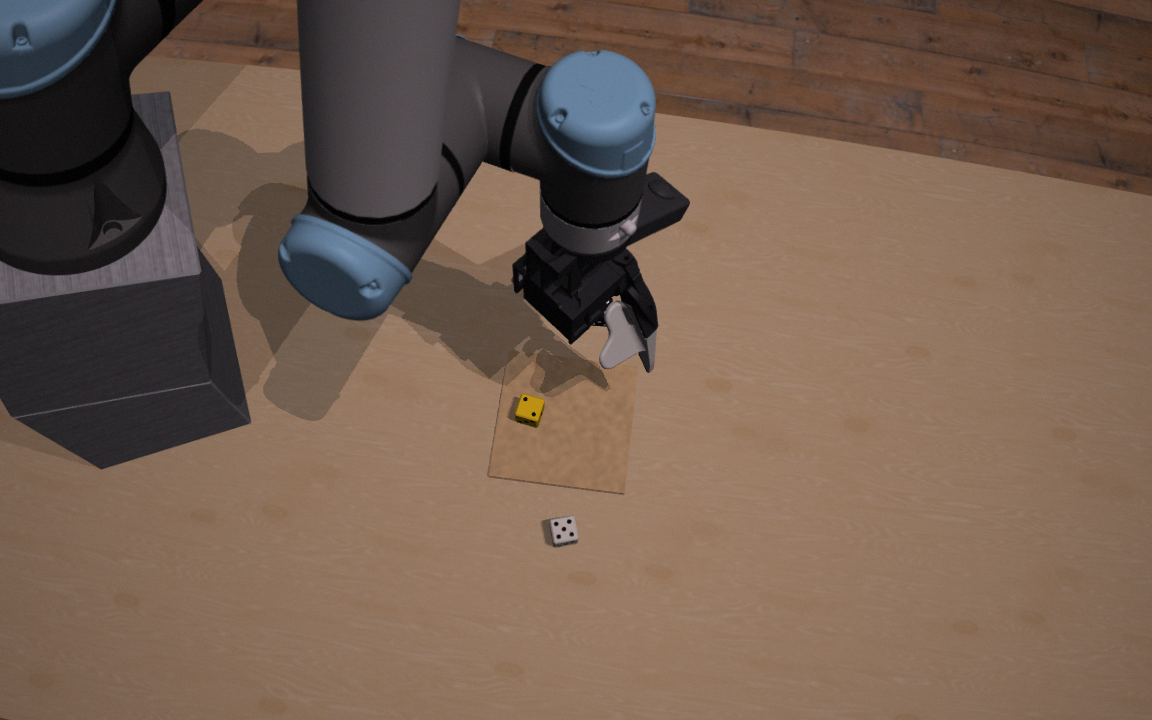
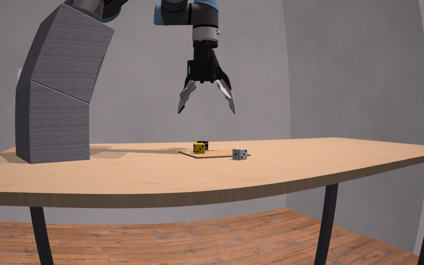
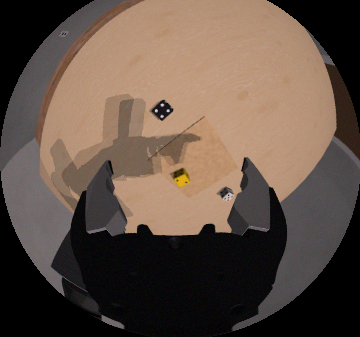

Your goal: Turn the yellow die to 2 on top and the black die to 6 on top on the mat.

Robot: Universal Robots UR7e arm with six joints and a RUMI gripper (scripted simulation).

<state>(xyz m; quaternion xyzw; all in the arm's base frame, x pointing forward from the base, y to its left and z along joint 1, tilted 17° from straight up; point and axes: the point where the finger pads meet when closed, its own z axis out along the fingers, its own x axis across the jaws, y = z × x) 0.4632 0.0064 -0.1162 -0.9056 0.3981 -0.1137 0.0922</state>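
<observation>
The yellow die (image 1: 529, 409) (image 2: 199, 148) (image 3: 181, 177) sits flat on the mat (image 1: 580, 461) (image 2: 218, 154) (image 3: 217, 154), with 2 on top, near its left edge in the top view. The black die (image 2: 205, 145) (image 3: 162, 110) lies flat on the table off the mat, with four pips on top in the wrist view; the arm hides it in the top view. The white die (image 1: 564, 530) (image 2: 239, 154) (image 3: 227, 194) sits flat off the mat's opposite side, with 5 on top. My gripper (image 2: 206, 113) (image 3: 176, 160) is open and empty, high above the table and mat.
The arm's grey pedestal (image 1: 115, 358) (image 2: 53, 122) stands on the table (image 1: 831, 537) (image 2: 124, 177) at the left. The arm reaches over the table from it, and its shadow falls across the table and part of the mat.
</observation>
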